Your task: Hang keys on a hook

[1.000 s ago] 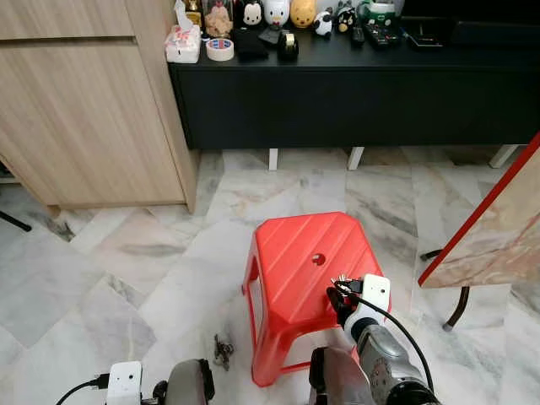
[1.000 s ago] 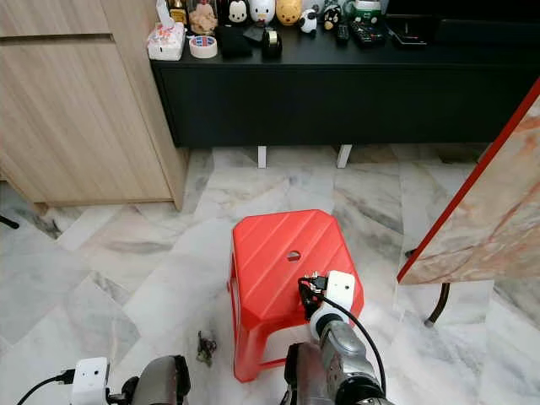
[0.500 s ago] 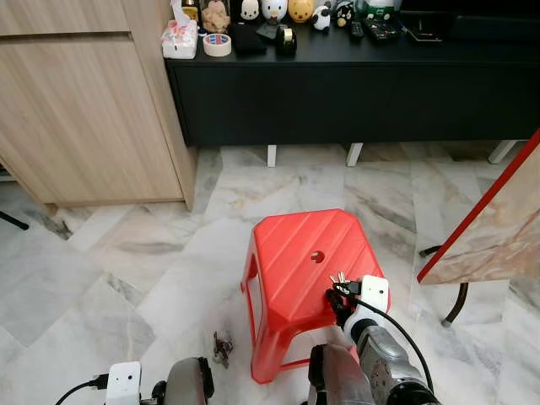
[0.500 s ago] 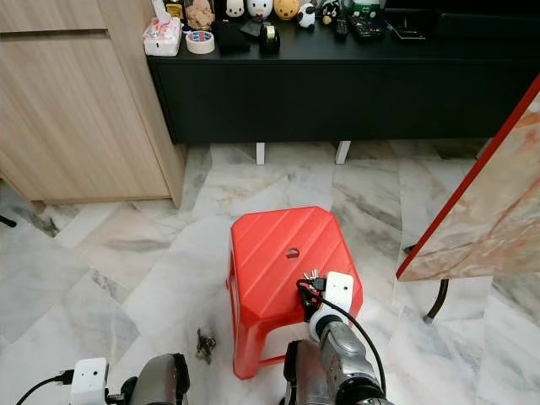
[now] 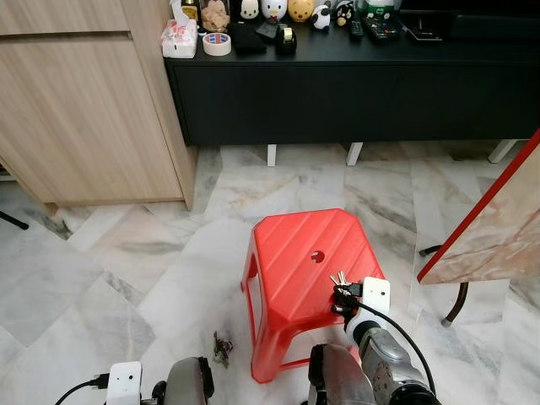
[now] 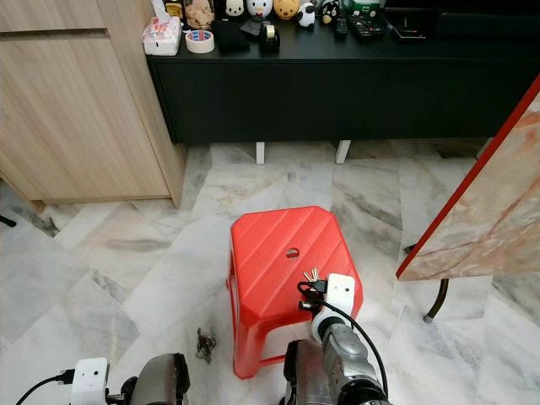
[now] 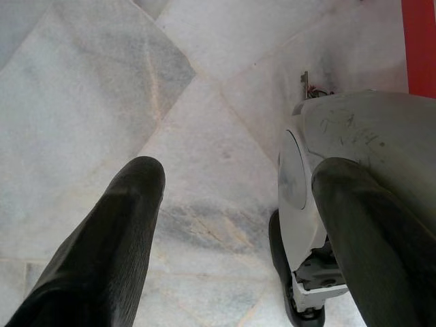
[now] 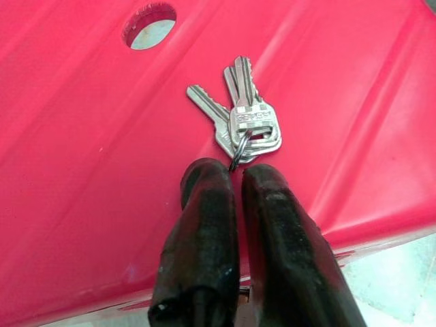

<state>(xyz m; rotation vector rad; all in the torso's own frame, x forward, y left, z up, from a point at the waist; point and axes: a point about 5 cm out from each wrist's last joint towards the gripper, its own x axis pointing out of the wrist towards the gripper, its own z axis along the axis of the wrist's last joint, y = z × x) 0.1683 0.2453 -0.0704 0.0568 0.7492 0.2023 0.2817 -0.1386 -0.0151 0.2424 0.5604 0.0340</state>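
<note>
A bunch of silver keys (image 8: 238, 122) lies fanned on the red stool (image 5: 299, 270), near its front right corner and short of the round hole (image 8: 148, 14) in the seat. The right wrist view shows what the head views cannot: the key ring is pinched between the tips of the right gripper (image 8: 233, 176), whose two black fingers (image 8: 204, 225) are pressed almost together with only a thin slit between them. In the head views the keys (image 5: 339, 279) are a small glint just ahead of the gripper's white camera block, and the grip itself is too small to make out.

The left gripper (image 7: 238, 197) hangs low over the marble floor (image 5: 126, 253), its fingers (image 7: 116, 231) spread wide and holding nothing; part of the robot's own grey body stands beside one finger. A small dark object (image 5: 223, 348) lies on the floor left of the stool, too small to identify.

Beyond the stool stand a black cabinet (image 5: 354, 93) crowded with figurines and a tape roll (image 5: 217, 44), and a wooden cupboard (image 5: 84, 110) to the left. A red-edged board (image 5: 498, 228) is cut off at the right edge.
</note>
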